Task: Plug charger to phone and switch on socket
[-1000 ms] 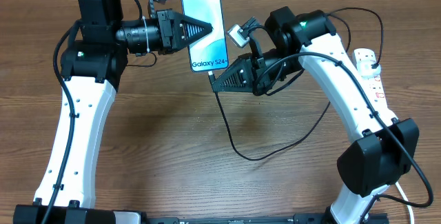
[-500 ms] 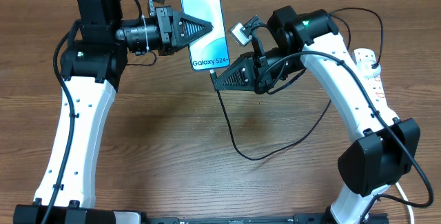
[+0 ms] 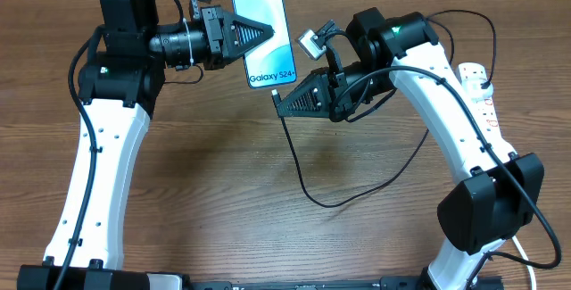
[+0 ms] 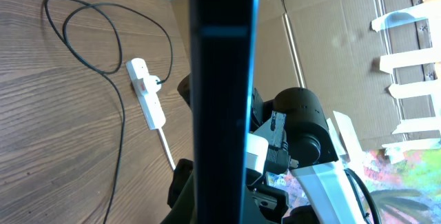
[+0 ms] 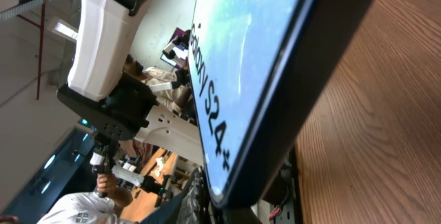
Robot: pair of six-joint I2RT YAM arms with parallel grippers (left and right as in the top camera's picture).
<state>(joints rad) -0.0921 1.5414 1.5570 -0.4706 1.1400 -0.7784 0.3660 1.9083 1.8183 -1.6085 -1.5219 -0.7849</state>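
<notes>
The left arm [image 3: 96,161] at nine o'clock and right arm [image 3: 464,116] at three are wearing white shells over black joints. Black cables [image 3: 536,208] are running along both.

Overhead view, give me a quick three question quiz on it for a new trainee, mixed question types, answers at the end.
1. True or false: nothing is holding the phone.
2. Which gripper holds the connector end of the charger? A left, B right, C neither.
3. Fill in: the socket lies on the robot's ____ side.

Key
1. False: the left gripper is shut on it.
2. B: the right gripper pinches it just below the phone's lower edge.
3. Right.
</notes>
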